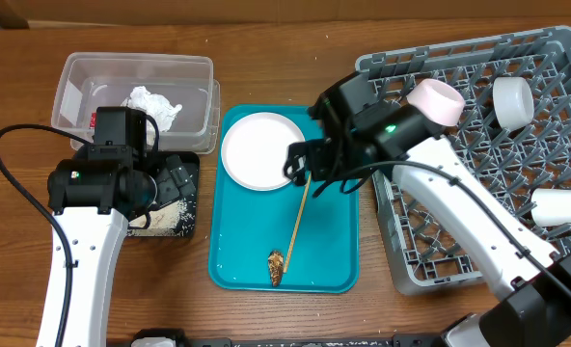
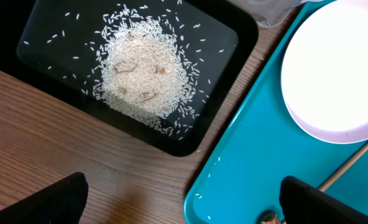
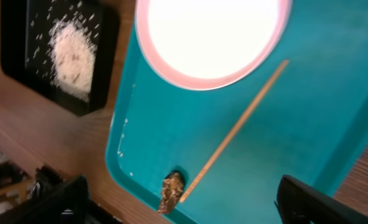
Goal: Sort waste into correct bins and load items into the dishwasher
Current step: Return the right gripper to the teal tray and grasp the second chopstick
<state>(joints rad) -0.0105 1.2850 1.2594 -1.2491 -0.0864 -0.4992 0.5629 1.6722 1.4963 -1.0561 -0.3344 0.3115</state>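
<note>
A teal tray [image 1: 329, 251] mid-table holds a white plate [image 1: 252, 149], its right rim hidden by the right gripper [image 1: 300, 166], one chopstick [image 1: 300, 220] (a second cannot be made out) and a brown scrap [image 1: 276, 269] toward the near edge. Both pincers gape wide and empty; the left gripper [image 1: 177, 178] hangs by the black tray [image 2: 41, 28] of rice [image 2: 143, 68] near the left edge, mostly hidden under its arm from overhead. A napkin [image 1: 152, 104] lies in the clear tub [image 1: 83, 82] at the far left corner.

Glossy teal plastic tray [image 1: 329, 253], wood-grain table [image 1: 266, 58], clear plastic tub [image 1: 83, 72].
</note>
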